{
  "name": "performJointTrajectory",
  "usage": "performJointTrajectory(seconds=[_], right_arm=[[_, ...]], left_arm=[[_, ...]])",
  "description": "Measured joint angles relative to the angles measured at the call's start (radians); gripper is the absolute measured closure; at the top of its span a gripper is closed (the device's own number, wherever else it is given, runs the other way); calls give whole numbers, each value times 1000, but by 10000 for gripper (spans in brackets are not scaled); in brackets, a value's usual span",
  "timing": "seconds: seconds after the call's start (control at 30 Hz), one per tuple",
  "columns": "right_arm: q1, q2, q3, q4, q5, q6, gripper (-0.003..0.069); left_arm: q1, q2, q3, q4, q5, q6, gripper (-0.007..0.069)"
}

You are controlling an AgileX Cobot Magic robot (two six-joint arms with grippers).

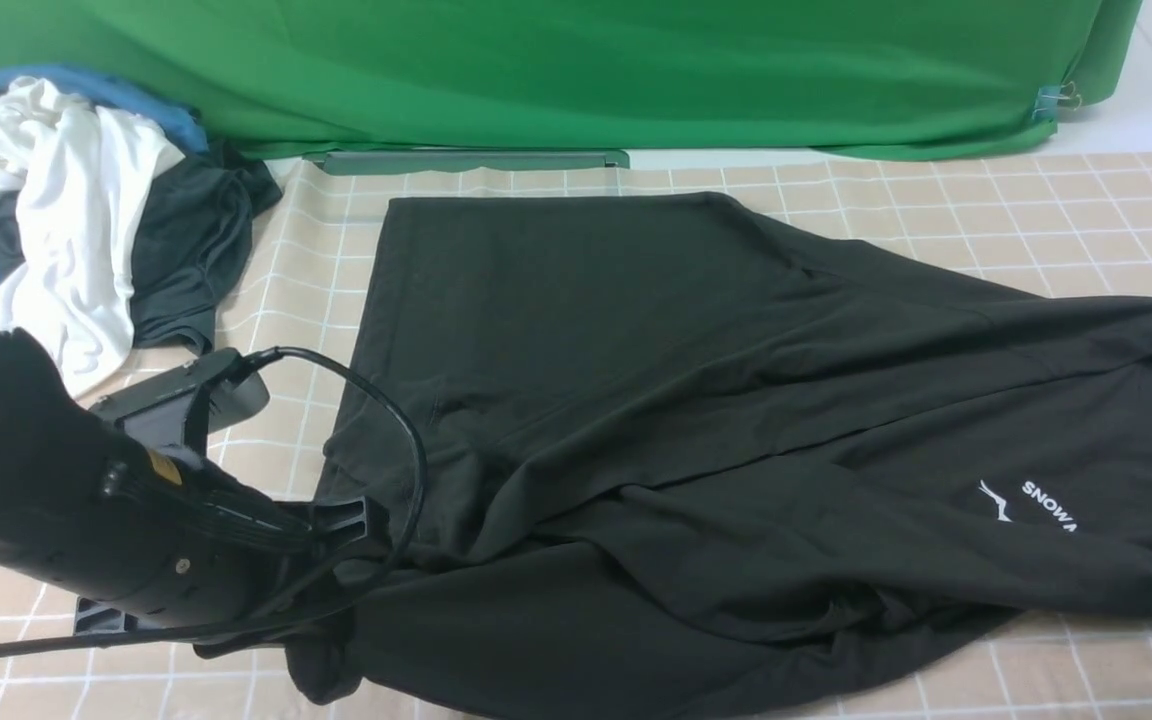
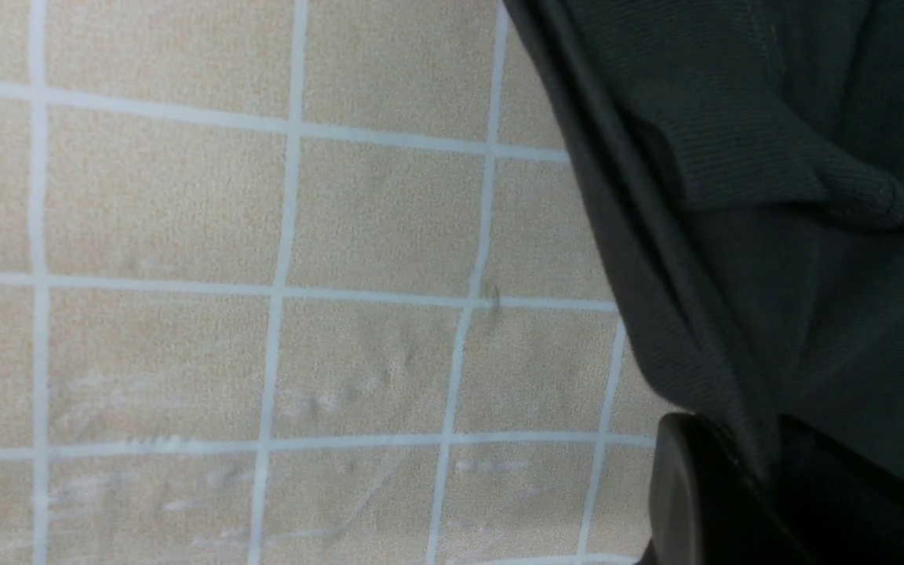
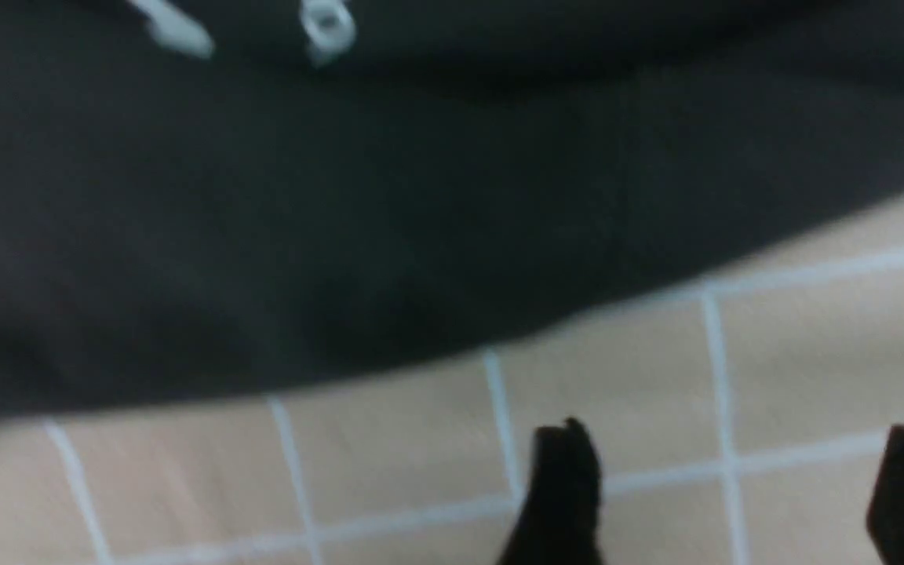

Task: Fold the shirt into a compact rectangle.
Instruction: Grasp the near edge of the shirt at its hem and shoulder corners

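The black T-shirt (image 1: 636, 400) lies spread and rumpled across the checked cloth, its white logo (image 1: 1036, 505) near the right edge and its hem end at the left. My left gripper (image 1: 356, 530) sits at the shirt's near-left corner. In the left wrist view the shirt (image 2: 774, 235) runs down between the fingers of the left gripper (image 2: 766, 471), which is shut on its edge. My right gripper (image 3: 734, 479) stands open over bare cloth, just short of the shirt's (image 3: 342, 196) edge, with nothing between its fingers. In the front view it is all but out of frame at the right.
A pile of clothes lies at the back left: a white garment (image 1: 56, 200), a dark grey one (image 1: 196, 250) and a blue one under them. A green backdrop (image 1: 576, 70) closes the far side. Beige checked tablecloth (image 1: 1086, 200) shows around the shirt.
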Motion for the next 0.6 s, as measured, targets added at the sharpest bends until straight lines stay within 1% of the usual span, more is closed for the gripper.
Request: performJointTrajectory(seconds=[0.07, 0.17, 0.23, 0.3, 0.4, 0.53, 0.57, 0.6], right_arm=[[0, 16, 0, 37, -45, 0, 111], [0, 49, 0, 70, -105, 0, 106], [0, 75, 0, 78, -138, 0, 128], [0, 108, 0, 85, -163, 0, 169], [0, 153, 0, 96, -194, 0, 271], [0, 182, -4, 99, -221, -3, 536], [0, 182, -4, 103, -224, -10, 575], [0, 182, -4, 105, -224, -19, 594]], left_arm=[[0, 0, -1, 0, 2, 0, 602], [0, 0, -1, 2, 3, 0, 602], [0, 0, -1, 6, 3, 0, 602], [0, 0, -1, 9, 3, 0, 602], [0, 0, -1, 18, 3, 0, 602], [0, 0, -1, 27, 3, 0, 602], [0, 0, -1, 29, 3, 0, 602], [0, 0, -3, 32, 6, 0, 602]])
